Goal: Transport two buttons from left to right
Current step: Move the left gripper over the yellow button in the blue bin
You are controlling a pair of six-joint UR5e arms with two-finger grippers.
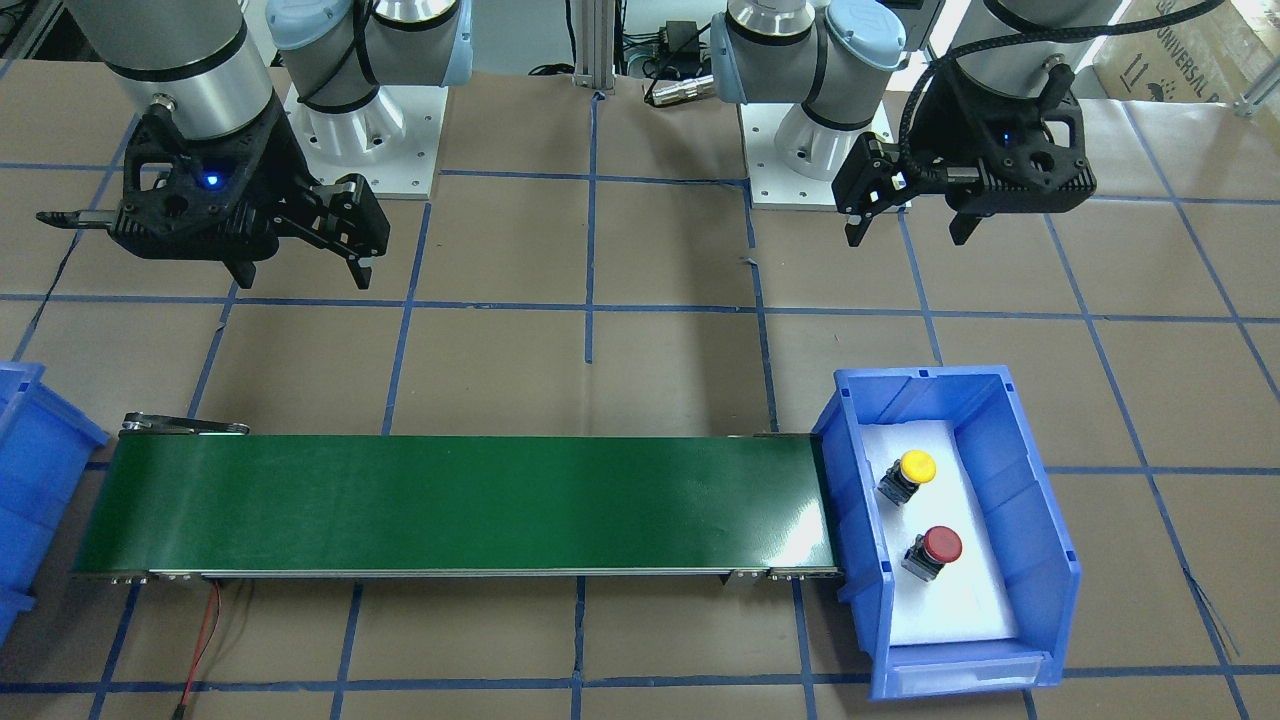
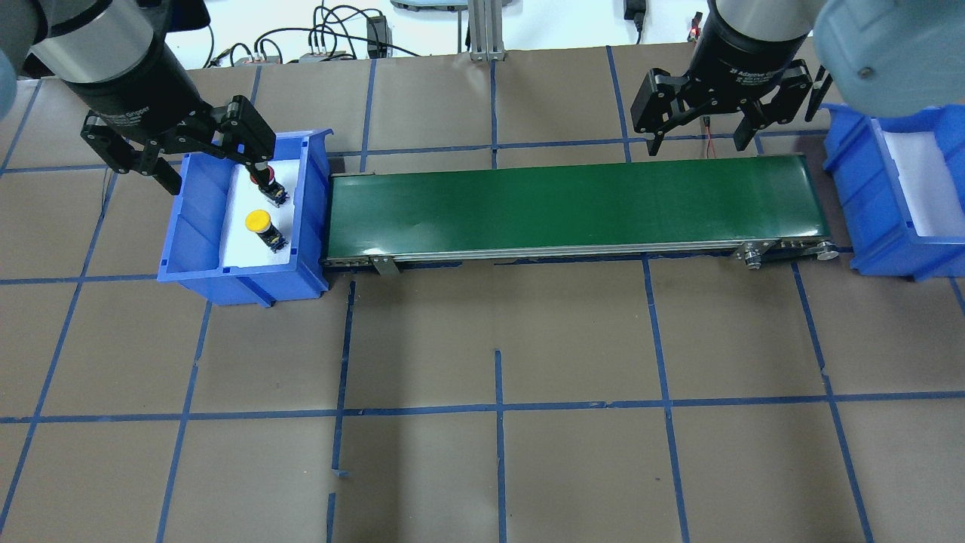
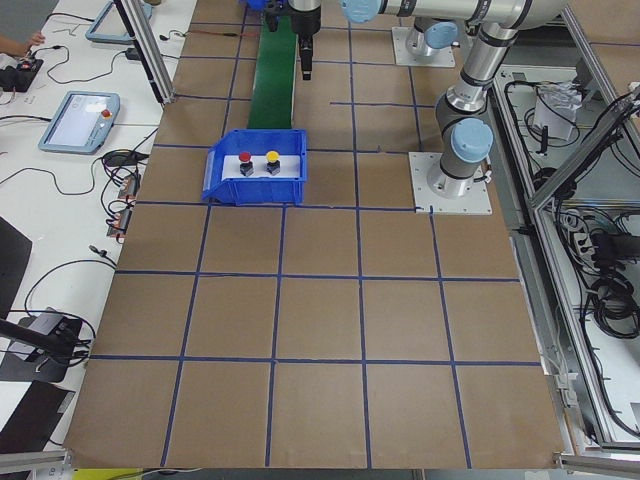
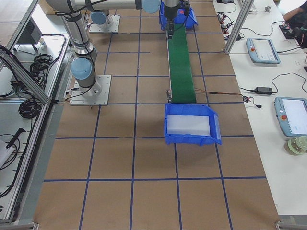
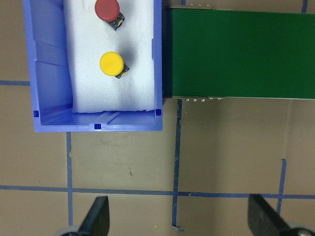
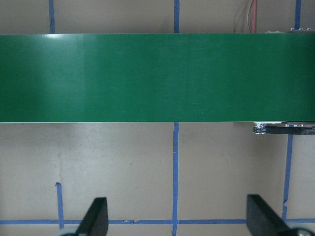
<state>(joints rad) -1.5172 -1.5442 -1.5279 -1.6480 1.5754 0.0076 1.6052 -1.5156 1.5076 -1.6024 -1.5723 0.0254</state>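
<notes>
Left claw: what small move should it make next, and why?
Probably shift the open left claw over the blue plastic bin, above the round yellow-capped push button: the claw hovers short of the bin holding it and the red-capped push button.

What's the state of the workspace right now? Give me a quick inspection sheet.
Surface: brown paper table, blue tape grid; green conveyor between two blue bins.
Job's things: yellow button and red button cap-up in left bin; right bin holds only white liner.
Clutter: nothing seen.
Grippers: left gripper and right gripper open, empty, raised.
Cables: red-black wire at conveyor's right end.
Surroundings: tablets on side benches.
</notes>
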